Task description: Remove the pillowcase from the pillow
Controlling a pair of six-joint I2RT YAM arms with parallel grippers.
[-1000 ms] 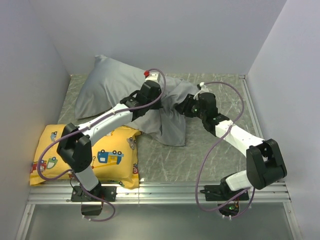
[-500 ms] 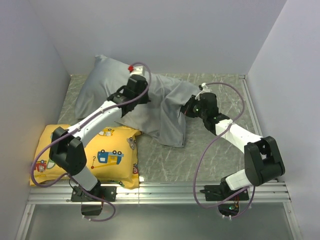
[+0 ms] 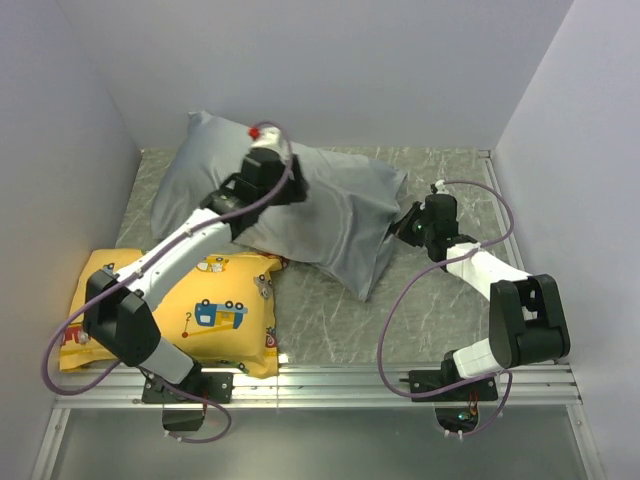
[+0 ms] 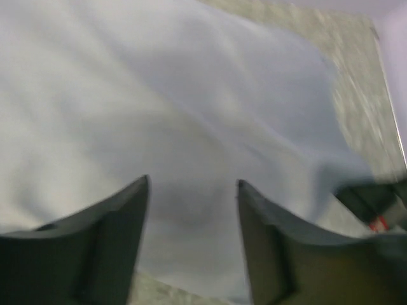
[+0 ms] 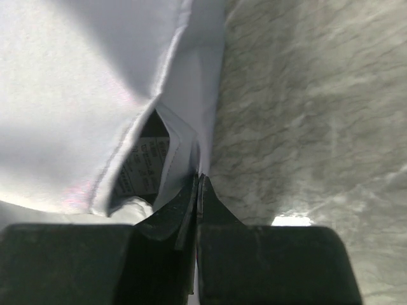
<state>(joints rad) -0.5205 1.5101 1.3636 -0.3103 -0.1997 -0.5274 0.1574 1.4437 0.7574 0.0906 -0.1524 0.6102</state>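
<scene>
Pillowcase [image 3: 330, 215] lies across table from far left to past middle. Its near edge touches far corner of yellow cushion [image 3: 215, 310].

Left gripper [image 4: 193, 184] hovers over case's middle: fingers spread, nothing between them, grey cloth just below.

Right gripper [image 5: 198, 179] sits low at case's right corner – fingers pressed together, pinching hem beside opening.

Inside opening – printed label [image 5: 137, 166] and white cloth; whether that cloth is pillow, cannot tell.
</scene>
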